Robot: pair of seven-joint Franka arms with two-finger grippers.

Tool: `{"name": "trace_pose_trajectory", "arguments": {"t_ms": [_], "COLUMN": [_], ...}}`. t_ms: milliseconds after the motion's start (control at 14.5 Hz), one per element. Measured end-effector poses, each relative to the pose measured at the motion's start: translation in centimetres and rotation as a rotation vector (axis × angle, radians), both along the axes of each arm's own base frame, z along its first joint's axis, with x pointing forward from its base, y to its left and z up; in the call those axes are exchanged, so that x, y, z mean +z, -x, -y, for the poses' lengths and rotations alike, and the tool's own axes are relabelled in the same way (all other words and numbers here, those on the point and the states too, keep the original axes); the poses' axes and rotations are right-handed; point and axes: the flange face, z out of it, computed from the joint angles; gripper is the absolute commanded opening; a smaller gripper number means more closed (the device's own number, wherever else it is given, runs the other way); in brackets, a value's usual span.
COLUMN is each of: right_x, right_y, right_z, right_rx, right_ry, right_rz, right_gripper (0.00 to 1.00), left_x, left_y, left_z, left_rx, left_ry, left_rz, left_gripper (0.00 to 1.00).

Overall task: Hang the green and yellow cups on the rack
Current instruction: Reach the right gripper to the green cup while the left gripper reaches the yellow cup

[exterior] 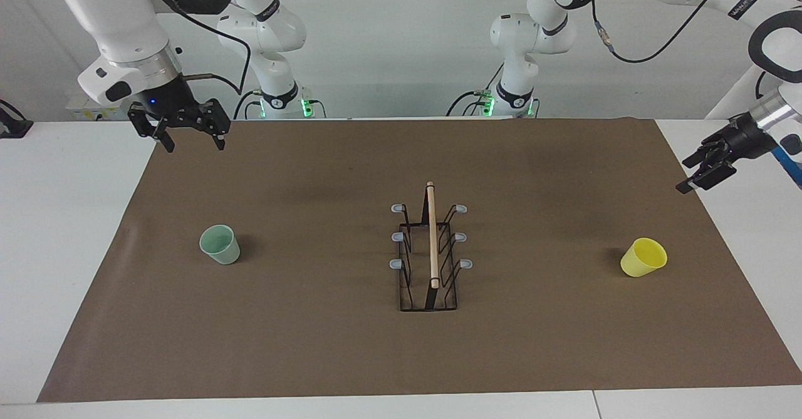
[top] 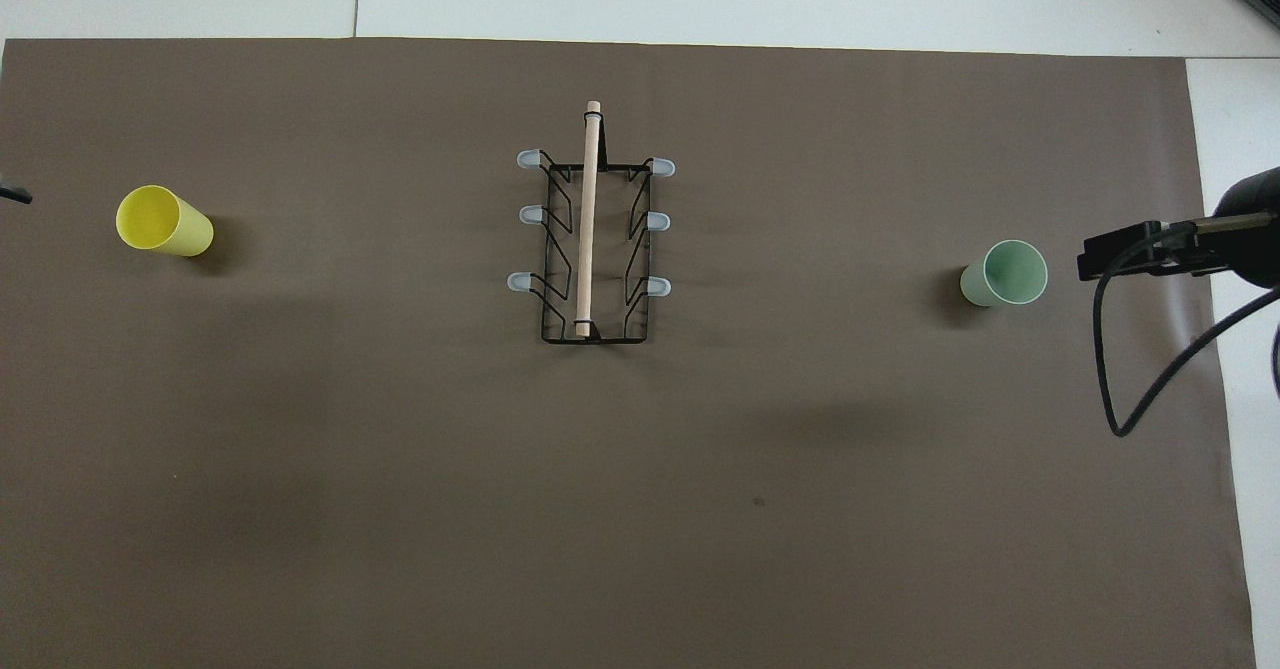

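- While both cups sit loose on the brown mat (exterior: 351, 356), no cup is on the rack (exterior: 430, 253) yet, so I think the job is at step 1: go get a cup.
- Rack stands mid tabletop (exterior: 62, 250). In the facing view, green cup (exterior: 220, 244) is at 9 o'clock from it, yellow cup (exterior: 643, 257) at 3 o'clock, both well apart from it.
- Right end effector (exterior: 190, 136) hangs up in the air w/ fingers apart, at about 11 o'clock from the green cup.
- Left end effector (exterior: 705, 171) moves over the mat's edge, at 1 o'clock from the yellow cup. Open or closed? Open.
- Next move prob. needs the right one to come down on the green cup & pinch its wall.
- Overhead view cuts off most of both arms.
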Motion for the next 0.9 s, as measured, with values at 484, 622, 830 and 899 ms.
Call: {"name": "trace_pose_trajectory", "arguments": {"t_ms": [484, 622, 830, 899], "right_x": [-8.0, -11.0, -14.4, -15.4], "right_y": [-3.8, -5.0, -6.3, -6.5], "right_z": [-1.8, -3.2, -3.3, -3.7], "right_rx": [0.075, 0.116, 0.175, 0.223], "right_ry": [0.118, 0.161, 0.25, 0.289], "right_rz": [-0.073, -0.09, -0.121, -0.138], "right_gripper": [1.0, 1.0, 1.0, 1.0], "left_x": [-7.1, -9.7, -13.7, -14.9], "left_y": [-1.2, -1.0, -1.0, -0.9], "left_z": [-6.2, -9.1, -11.3, -11.7], "left_rx": [0.463, 0.546, 0.645, 0.673], "left_ry": [0.164, 0.223, 0.32, 0.338], "left_rz": [-0.133, -0.152, -0.156, -0.16], "left_gripper": [1.0, 1.0, 1.0, 1.0]}}
